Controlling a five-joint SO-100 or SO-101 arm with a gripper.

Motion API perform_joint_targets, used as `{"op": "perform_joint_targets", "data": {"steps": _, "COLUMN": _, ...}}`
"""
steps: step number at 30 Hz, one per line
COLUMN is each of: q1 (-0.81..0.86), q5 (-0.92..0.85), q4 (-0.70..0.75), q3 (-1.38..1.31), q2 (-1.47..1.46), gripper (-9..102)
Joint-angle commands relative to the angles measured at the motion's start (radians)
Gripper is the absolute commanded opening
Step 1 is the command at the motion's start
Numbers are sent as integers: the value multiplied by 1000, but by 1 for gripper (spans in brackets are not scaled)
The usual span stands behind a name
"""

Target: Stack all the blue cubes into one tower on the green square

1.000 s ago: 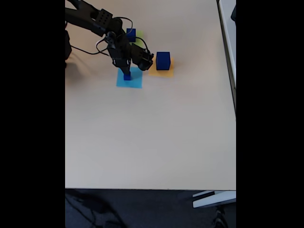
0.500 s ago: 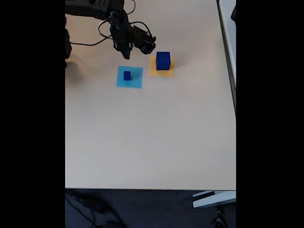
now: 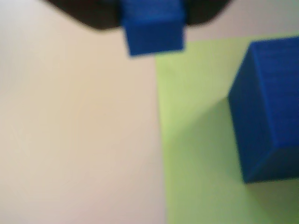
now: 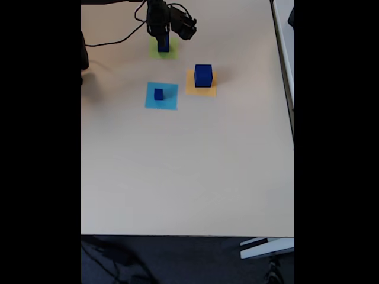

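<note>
In the wrist view a small blue cube (image 3: 153, 28) sits between the dark jaws of my gripper (image 3: 152, 16), which is shut on it. It hangs over the left edge of the green square (image 3: 196, 140). A bigger blue cube (image 3: 268, 112) stands on that square to the right. In the fixed view my gripper (image 4: 162, 36) is at the far side over the green square (image 4: 171, 54), with a blue cube (image 4: 163, 45) under it. Another small blue cube (image 4: 159, 94) rests on a light-blue square (image 4: 169, 100). The largest blue cube (image 4: 203, 76) stands on an orange square (image 4: 192, 90).
The arm and its cables (image 4: 118, 38) reach in from the far left of the beige table (image 4: 189, 171). A table edge runs along the right side (image 4: 284, 71). The near edge borders dark floor (image 4: 177, 260).
My gripper rose from the small cube on the light-blue square and swung to the far side over the green square. That cube stayed on the light-blue square.
</note>
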State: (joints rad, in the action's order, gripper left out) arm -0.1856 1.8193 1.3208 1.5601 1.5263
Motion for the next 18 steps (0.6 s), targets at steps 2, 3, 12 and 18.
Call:
{"op": "perform_joint_targets", "data": {"steps": 2, "q1": -40, "q5": 55, "q4": 11, "q3": -78, "q2": -14, "gripper": 0}}
{"op": "perform_joint_targets", "data": {"steps": 3, "q1": -51, "q5": 66, "q4": 11, "q3": -84, "q2": -23, "gripper": 0}}
{"op": "perform_joint_targets", "data": {"steps": 12, "q1": -104, "q5": 118, "q4": 6, "q3": -152, "q2": -101, "gripper": 0}}
{"op": "perform_joint_targets", "data": {"steps": 18, "q1": -114, "q5": 130, "q4": 3, "q3": -167, "q2": -126, "gripper": 0}}
